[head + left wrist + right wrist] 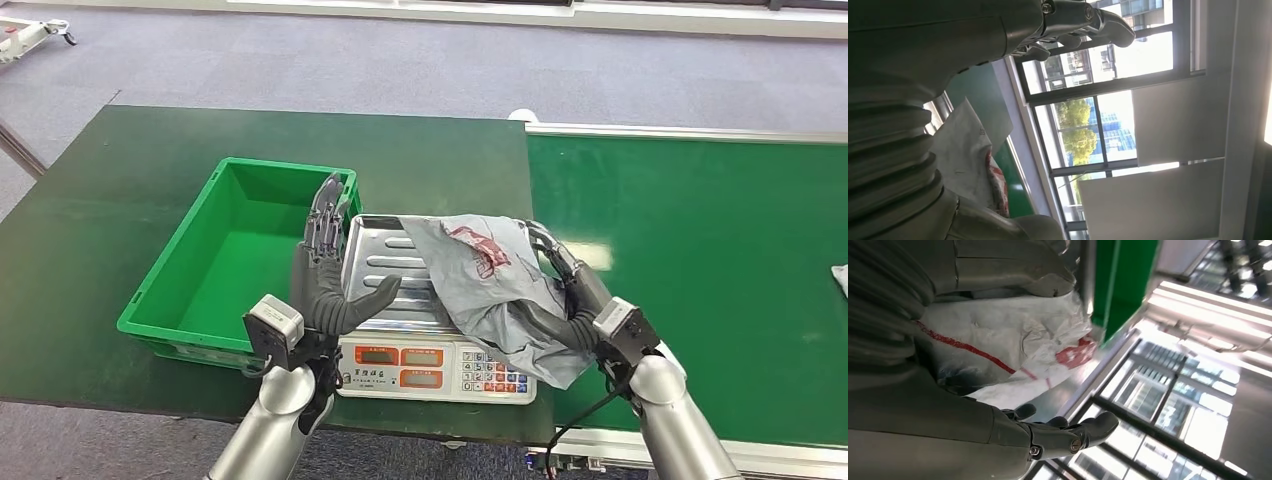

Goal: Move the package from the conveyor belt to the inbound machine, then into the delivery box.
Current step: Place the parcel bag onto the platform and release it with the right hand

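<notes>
A crumpled grey package (480, 275) with red print lies on the right half of the inbound machine's steel tray (380, 265) and drapes over its front right corner. My right hand (575, 295) is open at the package's right, the thumb against its near side and the fingers stretched out beside it. The right wrist view has the package (998, 355) between thumb and fingers (1073, 432). My left hand (325, 270) stands upright at the tray's left edge, fingers straight up, thumb out, holding nothing. The green delivery box (175, 245) sits empty just left of it.
The inbound machine's keypad and displays (430, 370) face me at the table's front edge. The green conveyor belt (700, 270) runs on the right, with a pale item (840, 278) at its far right edge. The box and machine stand on a dark green table (120, 180).
</notes>
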`<action>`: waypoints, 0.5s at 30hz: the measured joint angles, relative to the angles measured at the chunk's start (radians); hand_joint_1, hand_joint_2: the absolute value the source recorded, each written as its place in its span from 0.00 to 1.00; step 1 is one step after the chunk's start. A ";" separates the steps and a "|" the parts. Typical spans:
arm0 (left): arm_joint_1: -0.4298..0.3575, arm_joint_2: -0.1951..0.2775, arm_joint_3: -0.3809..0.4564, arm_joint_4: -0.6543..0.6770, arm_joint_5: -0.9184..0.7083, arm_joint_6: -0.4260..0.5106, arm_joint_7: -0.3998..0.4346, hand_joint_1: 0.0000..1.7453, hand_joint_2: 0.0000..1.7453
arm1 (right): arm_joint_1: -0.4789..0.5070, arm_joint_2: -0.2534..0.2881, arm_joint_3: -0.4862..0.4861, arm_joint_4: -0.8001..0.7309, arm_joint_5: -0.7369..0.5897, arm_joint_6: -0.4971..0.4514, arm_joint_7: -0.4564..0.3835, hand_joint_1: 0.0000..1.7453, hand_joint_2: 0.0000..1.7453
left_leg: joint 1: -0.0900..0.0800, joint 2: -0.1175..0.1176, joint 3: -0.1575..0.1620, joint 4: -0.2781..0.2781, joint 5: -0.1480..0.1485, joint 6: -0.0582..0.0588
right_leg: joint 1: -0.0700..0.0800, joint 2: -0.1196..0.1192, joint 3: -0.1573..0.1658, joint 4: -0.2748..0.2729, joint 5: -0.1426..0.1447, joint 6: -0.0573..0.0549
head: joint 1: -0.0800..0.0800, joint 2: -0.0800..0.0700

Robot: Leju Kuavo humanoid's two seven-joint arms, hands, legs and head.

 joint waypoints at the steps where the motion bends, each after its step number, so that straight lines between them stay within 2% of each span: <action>1: -0.004 0.001 -0.001 0.000 0.000 0.001 0.000 0.00 1.00 | 0.000 0.000 -0.003 -0.006 -0.017 0.027 -0.004 0.00 1.00 | 0.000 0.000 0.000 0.000 0.000 0.000 | 0.000 0.000 0.000 0.000 0.000 0.000 | 0.000 0.000; 4: -0.015 0.003 -0.005 0.001 -0.001 0.004 0.000 0.00 1.00 | 0.000 0.000 -0.013 -0.020 -0.038 0.059 -0.010 0.00 1.00 | 0.000 0.000 0.000 0.000 0.000 0.000 | 0.000 0.000 0.000 0.000 0.000 0.000 | 0.000 0.000; 15: -0.020 0.004 -0.009 0.001 -0.003 0.005 0.000 0.00 1.00 | 0.000 0.000 -0.021 -0.033 -0.041 0.065 -0.012 0.00 1.00 | 0.000 0.000 0.000 0.000 0.000 0.000 | 0.000 0.000 0.000 0.000 0.000 0.000 | 0.000 0.000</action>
